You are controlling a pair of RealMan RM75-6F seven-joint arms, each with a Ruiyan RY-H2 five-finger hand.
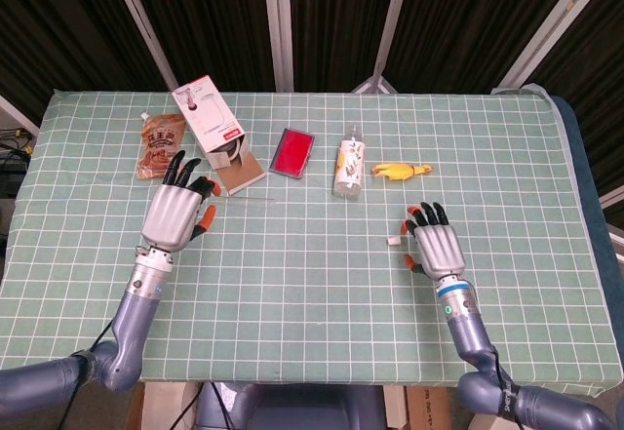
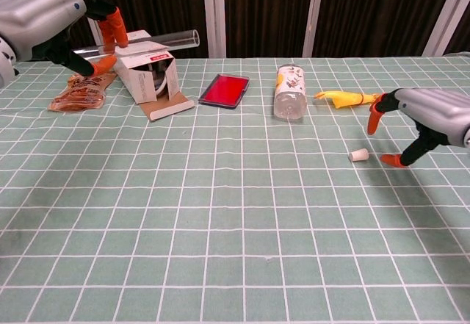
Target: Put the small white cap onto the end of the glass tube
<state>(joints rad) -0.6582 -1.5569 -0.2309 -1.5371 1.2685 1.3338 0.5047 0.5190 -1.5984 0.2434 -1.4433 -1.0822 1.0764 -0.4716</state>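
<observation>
A clear glass tube (image 2: pixel 150 41) is pinched by my left hand (image 2: pixel 51 17), lifted above the table and lying roughly level, its free end pointing right over the white box. In the head view the left hand (image 1: pixel 176 213) is at mid-left and the tube (image 1: pixel 246 196) shows as a thin line to its right. The small white cap (image 2: pixel 358 155) lies on the mat right of centre. My right hand (image 2: pixel 432 120) hovers just right of the cap with its fingers spread and nothing in it. In the head view the right hand (image 1: pixel 435 246) is right beside the cap (image 1: pixel 392 242).
Along the back of the green checked mat stand a snack pouch (image 1: pixel 162 147), an open white box (image 1: pixel 216 128), a red flat case (image 1: pixel 292 152), a lying bottle (image 1: pixel 349 165) and a yellow toy (image 1: pixel 402 170). The table's right edge (image 1: pixel 585 215) lies beyond the right hand.
</observation>
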